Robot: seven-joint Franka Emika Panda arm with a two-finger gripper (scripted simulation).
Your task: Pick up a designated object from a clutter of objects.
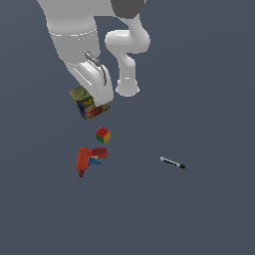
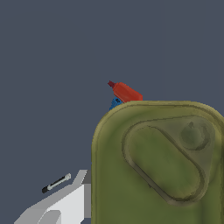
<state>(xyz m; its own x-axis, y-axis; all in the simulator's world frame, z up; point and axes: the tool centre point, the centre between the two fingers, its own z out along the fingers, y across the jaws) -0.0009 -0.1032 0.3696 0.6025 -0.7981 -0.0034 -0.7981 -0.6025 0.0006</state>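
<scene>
I see the hand (image 1: 94,94) well above the surface (image 1: 199,209), the can (image 1: 89,105) directly beneath and against it, tilted. In the wrist view the can's olive top (image 2: 162,162) fills the lower right of the frame, one finger (image 2: 65,205) beside its wall. I judge the hand closed on the can, though the far finger is hidden. Drill (image 1: 85,160), cube (image 1: 103,135) and pen (image 1: 173,163) lie apart.

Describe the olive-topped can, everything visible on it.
The can is small and boxy with rounded corners. Its olive-green top carries a raised oblong panel and a round knob. The sides show blue, yellow and red-orange print. It sits tilted, right at the gripper, whose finger lies against one side. It is off the floor.
</scene>
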